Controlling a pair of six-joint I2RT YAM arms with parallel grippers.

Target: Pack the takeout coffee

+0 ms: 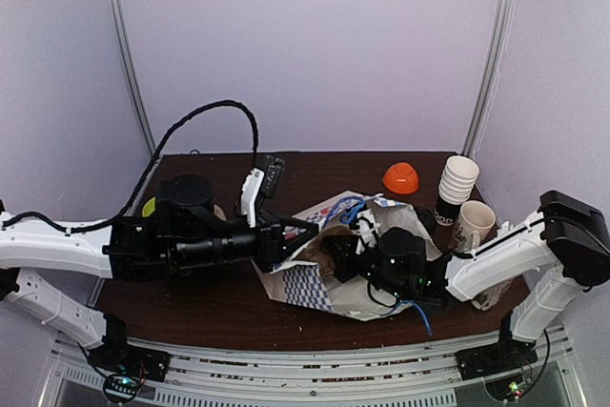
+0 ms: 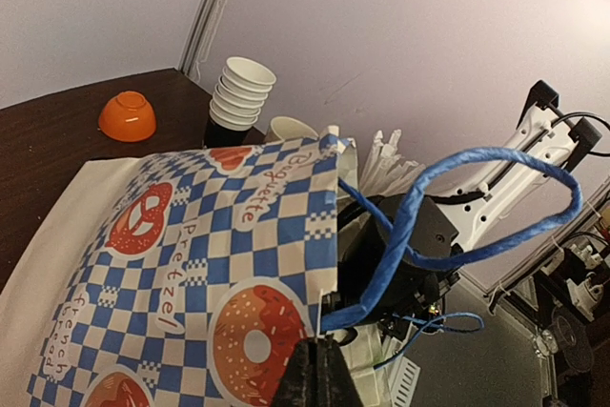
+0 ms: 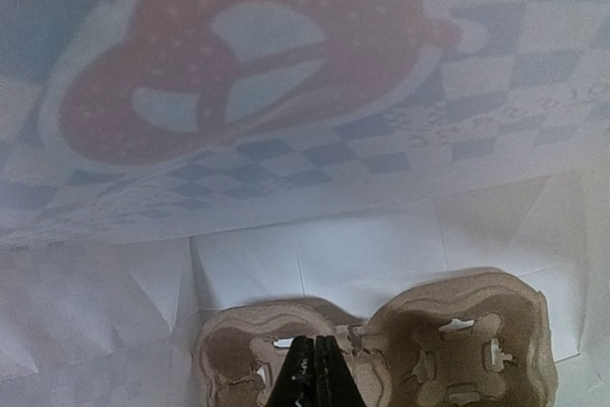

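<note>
Black left hand (image 2: 319,369): closed, pinching the mouth edge of the paper bag (image 2: 191,264) just below its blue handle (image 2: 410,207). The bag lies on its side on the brown tabletop (image 1: 219,297), mouth toward the right arm. It has blue-and-white checks with pretzel and doughnut prints.

Right hand (image 3: 315,369): inside the bag, closed, holding nothing, in front of a cardboard cup carrier (image 3: 457,331). The two pockets in view hold nothing.

Further right: orange bowl (image 1: 401,178), rim down; stack of lidless cups (image 1: 459,178); white paper cup (image 1: 474,224) just beside the stack.

Takeout coffee: no lidded cup can be made out in any view. It is not in the carrier pockets that show and may be hidden behind an arm. Cannot place it.

Handling (judgement):
- The paper wall is soft and would dent under a hard squeeze.
- If filled, it carries weight and sloshes.
- The lid could pop off if the cup is lifted by it.
- Best hold is around the body, under the lid rim, with moderate grip, kept upright.
- A coated surface might slip.
</note>
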